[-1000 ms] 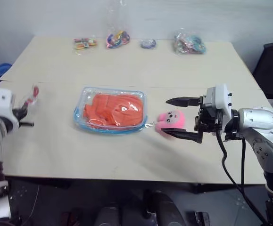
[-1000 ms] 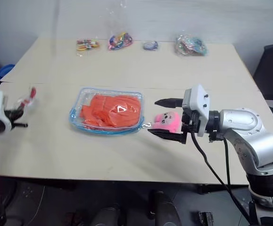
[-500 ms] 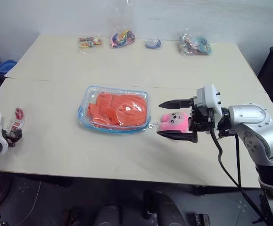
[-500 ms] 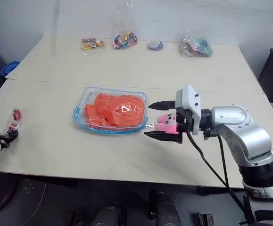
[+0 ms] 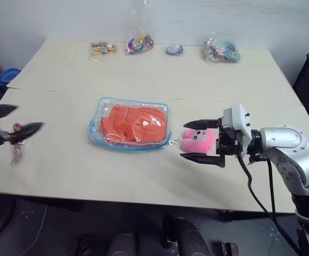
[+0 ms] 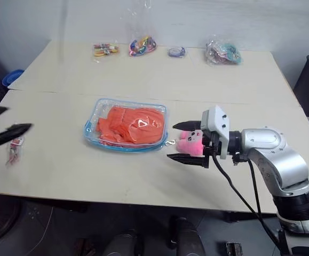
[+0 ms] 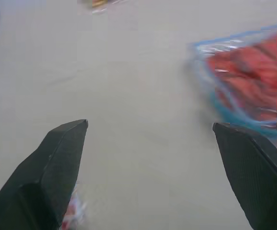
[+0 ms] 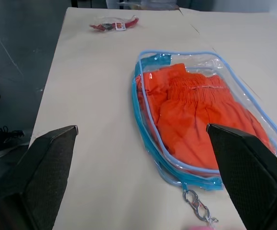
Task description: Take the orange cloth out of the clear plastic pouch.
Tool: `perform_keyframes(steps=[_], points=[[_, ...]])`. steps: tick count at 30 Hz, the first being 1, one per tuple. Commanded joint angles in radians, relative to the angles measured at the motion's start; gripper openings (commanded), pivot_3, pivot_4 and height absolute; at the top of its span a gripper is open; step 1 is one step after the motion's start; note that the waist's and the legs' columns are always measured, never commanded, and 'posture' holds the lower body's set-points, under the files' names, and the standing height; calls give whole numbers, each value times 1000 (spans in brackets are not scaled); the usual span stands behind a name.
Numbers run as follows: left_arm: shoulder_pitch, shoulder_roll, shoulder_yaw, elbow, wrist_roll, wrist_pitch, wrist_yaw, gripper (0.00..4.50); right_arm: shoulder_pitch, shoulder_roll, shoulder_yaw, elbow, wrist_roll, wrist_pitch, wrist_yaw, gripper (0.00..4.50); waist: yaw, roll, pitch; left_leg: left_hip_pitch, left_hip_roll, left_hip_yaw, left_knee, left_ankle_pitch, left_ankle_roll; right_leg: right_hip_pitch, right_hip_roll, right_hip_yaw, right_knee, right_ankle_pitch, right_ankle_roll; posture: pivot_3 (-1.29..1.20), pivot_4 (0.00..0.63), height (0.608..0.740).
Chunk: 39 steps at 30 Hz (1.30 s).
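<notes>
Clear plastic pouch [image 5: 128, 125] frame centre on worktop [image 5: 143, 80], orange cloth [image 5: 134, 123] inside. Your right hand [image 5: 199, 141] wide, straddling pink plush toy [image 5: 198, 140]. Your left hand [image 5: 16, 121] wide, far left, empty.

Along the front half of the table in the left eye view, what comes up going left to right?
Left tool → small red trinket → clear pouch holding the orange cloth → pink plush toy → right tool.

silver right arm [image 5: 290, 146], white wrist block, black cable, black textured fingers [image 8: 47, 177].
</notes>
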Motion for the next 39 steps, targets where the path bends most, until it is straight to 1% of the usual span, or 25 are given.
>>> perform_keyframes(steps=[1, 3, 5, 6, 9, 11, 13, 18, 19, 20, 25, 28, 30, 33, 36, 39], points=[[-75, 60, -245, 27, 158, -263, -100, 4462, -1, -24, -47, -32, 16, 5, -3, 4500, -1, 1, 0, 0, 0, 0, 0, 0, 0, 0, 0, 0, 0, 0, 0, 0, 150, 740], [-160, 72, -391, 115, 281, -438, -134, 4462, 1, -33, -55, -37, 25, 12, 0, 4500, -5, 1, 0, 0, 0, 1, -1, 0, 0, -1, 1, 0, 0, 0, 0, 0, 150, 740], [-283, 42, -510, 245, 389, -577, -134, 4462, 4, -41, -66, -44, 31, 18, 0, 4500, -9, 1, 0, 0, 0, 3, -2, 0, 0, -1, 2, 1, 0, 0, 0, 0, 150, 740], [-337, 24, -560, 308, 432, -649, -142, 4462, 6, -41, -72, -48, 33, 22, -9, 4500, -12, 1, 0, -1, 1, 3, -2, 0, 0, -1, 4, 1, 0, 0, 0, 0, 150, 740], [-445, -17, -657, 457, 512, -827, -175, 4462, 23, -41, -90, -65, 40, 31, -33, 4500, -15, 1, 0, -1, 2, 5, -2, 0, 1, -1, 5, 1, 4, 0, 0, 0, 150, 740], [-515, -61, -692, 545, 546, -895, -165, 4462, 44, -42, -99, -82, 38, 34, -43, 4500, -13, 1, 0, -1, 2, 6, -2, 0, 1, -2, 6, 2, 3, 0, 0, 0, 150, 740], [-561, -101, -705, 597, 541, -917, -176, 4462, 60, -43, -105, -95, 34, 34, -53, 4500, -9, 0, 0, -1, 2, 6, -2, 0, 1, -2, 6, 1, 3, 0, 0, 0, 150, 740], [-598, -148, -712, 657, 527, -973, -205, 4462, 87, -46, -121, -117, 36, 39, -80, 4500, -9, 0, 0, -2, 2, 6, 0, -1, 3, -2, 5, 2, 3, 1, 1, 0, 150, 740], [-600, -157, -710, 663, 521, -972, -208, 4087, 92, -46, -123, -121, 35, 38, -84, 4500, -9, 0, 0, -1, 2, 6, 1, -1, 3, -2, 5, 2, 4, 1, 1, 0, 150, 740], [-602, -164, -709, 668, 518, -971, -210, 3942, 95, -46, -124, -123, 34, 38, -86, 4500, -9, 0, 0, -1, 2, 6, 1, -1, 3, -2, 5, 2, 4, 1, 1, 0, 150, 740], [-600, -162, -723, 723, 561, -1035, -200, 2411, 100, -48, -128, -132, 38, 42, -97, 4500, -12, 0, 0, -1, 2, 6, 3, -1, 3, -1, 5, 2, 6, 1, 1, 0, 150, 740], [-601, -164, -724, 743, 558, -1066, -219, 1504, 100, -51, -128, -132, 37, 42, -98, 4500, -11, 0, 0, -1, 2, 6, 3, -1, 3, -1, 5, 2, 6, 1, 1, 0, 150, 740], [-586, -166, -723, 731, 544, -1068, -239, 806, 101, -55, -129, -131, 37, 42, -95, 4500, -10, 0, 0, -1, 2, 6, 3, -1, 3, -1, 5, 2, 6, 1, 1, 0, 150, 740], [-545, -147, -737, 691, 577, -1105, -237, 8, 101, -70, -131, -122, 34, 37, -80, 4500, -11, 0, 0, -1, 2, 6, 3, -1, 3, -1, 5, 2, 6, 1, 1, 0, 150, 740], [-483, -112, -720, 612, 545, -1141, -271, 8, 102, -93, -134, -113, 41, 38, -54, 4500, -15, 0, 0, -1, 3, 6, 3, -1, 3, -1, 5, 2, 6, 1, 1, 0, 150, 740], [-395, -63, -667, 475, 421, -1075, -337, 8, 128, -131, -141, -119, 69, 47, 4, 4500, -15, 0, 0, -1, 3, 6, 3, -1, 3, -1, 5, 2, 6, 1, 1, 0, 150, 740]])
